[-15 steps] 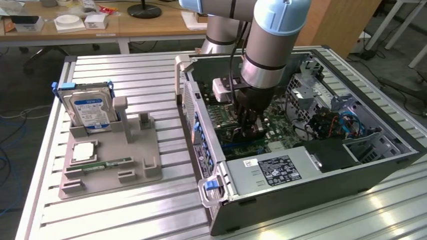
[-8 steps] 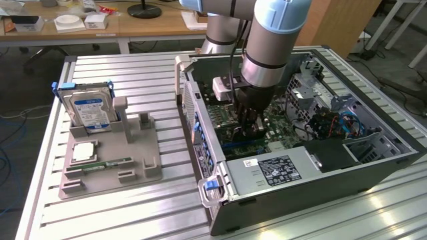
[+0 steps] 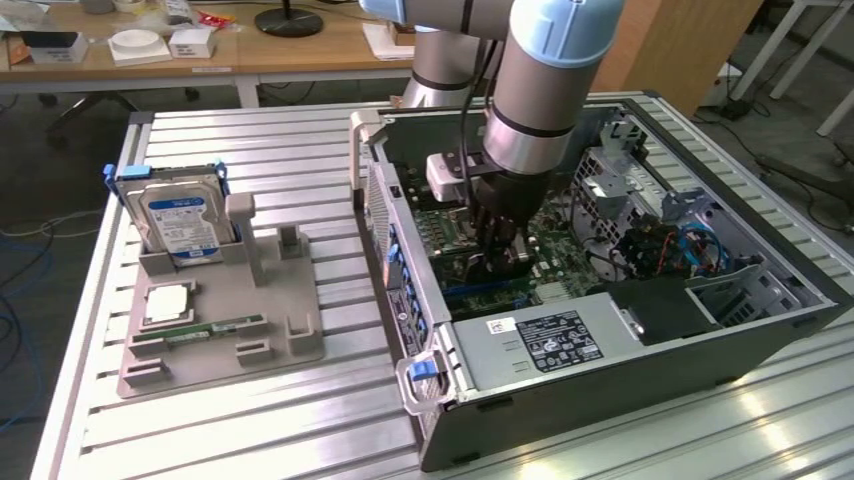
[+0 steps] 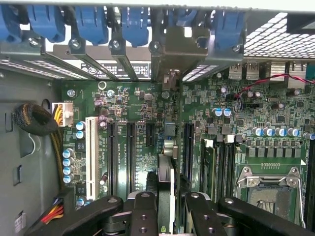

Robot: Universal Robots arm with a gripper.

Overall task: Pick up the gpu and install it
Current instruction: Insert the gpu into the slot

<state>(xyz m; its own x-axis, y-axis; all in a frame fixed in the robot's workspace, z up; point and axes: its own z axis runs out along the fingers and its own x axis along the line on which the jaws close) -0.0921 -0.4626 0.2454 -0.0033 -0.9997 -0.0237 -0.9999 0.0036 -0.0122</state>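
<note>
The tool (image 3: 501, 255) is reaching down into the open computer case (image 3: 561, 385), which is lying on its side on the slatted table (image 3: 267, 430). In the wrist view its two black fingers (image 4: 142, 211) are closing in from either side on the gpu (image 4: 167, 169), so the tool is gripping the card, not standing open.

The gpu is showing edge-on, standing upright on its long edge over the green motherboard (image 4: 123, 98). Its long axis is running straight away from the tool toward the rear wall of the case, where the blue retaining clips (image 4: 88, 22) are lining the expansion openings. A silver metal plate (image 4: 172, 51), probably the card's end bracket, is sitting at that far end, close against the rear openings. Whether it is touching them I cannot tell.

The card is lying parallel to the black expansion slots (image 4: 130, 147), in the lane between a short black slot (image 4: 149, 135) and a long one (image 4: 188, 147). The slot directly beneath the card is being hidden by the card itself, so whether its lower edge is already entering a connector or hovering just above is not clear. The card's line and the slots' line are looking well matched, with no visible skew.

Outside the case, the hard drive (image 3: 180, 220) and the RAM stick (image 3: 214, 327) are resting in the grey fixture (image 3: 287, 345), well apart from the tool.
</note>
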